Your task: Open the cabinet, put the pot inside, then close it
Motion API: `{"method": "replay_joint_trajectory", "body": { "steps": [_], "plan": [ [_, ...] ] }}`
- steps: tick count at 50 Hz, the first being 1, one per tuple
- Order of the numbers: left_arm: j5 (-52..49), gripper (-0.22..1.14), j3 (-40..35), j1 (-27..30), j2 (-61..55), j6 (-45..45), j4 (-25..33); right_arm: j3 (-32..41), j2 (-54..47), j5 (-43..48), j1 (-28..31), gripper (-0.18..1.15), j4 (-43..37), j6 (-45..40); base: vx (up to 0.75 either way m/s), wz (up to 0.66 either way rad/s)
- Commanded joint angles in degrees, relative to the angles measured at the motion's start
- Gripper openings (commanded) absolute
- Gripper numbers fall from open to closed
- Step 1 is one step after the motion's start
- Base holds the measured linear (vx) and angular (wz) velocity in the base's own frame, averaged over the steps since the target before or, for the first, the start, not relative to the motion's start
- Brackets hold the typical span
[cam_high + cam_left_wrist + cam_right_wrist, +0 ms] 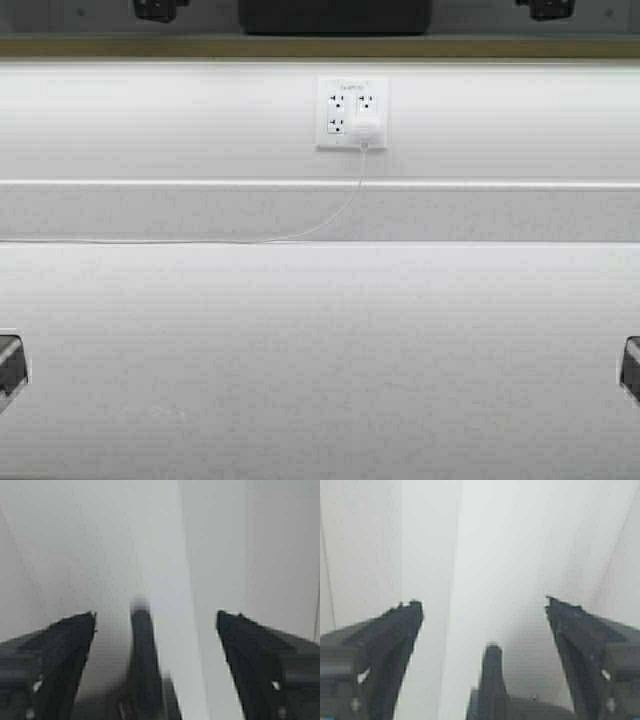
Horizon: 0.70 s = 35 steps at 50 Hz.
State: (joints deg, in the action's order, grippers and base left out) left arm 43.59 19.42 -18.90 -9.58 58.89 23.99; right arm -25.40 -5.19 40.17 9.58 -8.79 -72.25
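The cabinet shows only as its tan lower edge (320,46) and the lower part of its glossy grey doors along the top of the high view. Above that edge sits a wide black shape (335,15), cut off by the frame, which looks like my reflection in the doors. My left gripper (155,615) is open before pale grey walls. My right gripper (482,602) is open too, before the same pale surfaces. In each wrist view a blurred dark upright piece (142,655) (492,680) stands between the fingers without touching them; I cannot tell what it is.
A white counter (320,360) runs below a white backsplash with a wall outlet (352,113); a white plug and cord (330,215) trail left. Small dark pieces (160,8) (545,8) flank the black shape. Dark arm parts (10,370) (630,368) show at both side edges.
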Motion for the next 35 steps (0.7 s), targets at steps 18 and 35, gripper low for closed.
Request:
{"method": "replay_joint_trajectory", "body": {
  "steps": [18,35],
  "plan": [
    [-7.47,0.02,20.65,1.41,17.31,-21.45,-13.71,-8.79,18.02,-20.04,-0.44,0.21,33.57,9.67,0.00,0.00],
    [-15.38,0.04,33.75,-3.43,28.83,-50.54,-13.27,-23.29,29.00,-25.31,5.89,0.10,35.33,30.32,-0.04,-0.01]
  ]
}}
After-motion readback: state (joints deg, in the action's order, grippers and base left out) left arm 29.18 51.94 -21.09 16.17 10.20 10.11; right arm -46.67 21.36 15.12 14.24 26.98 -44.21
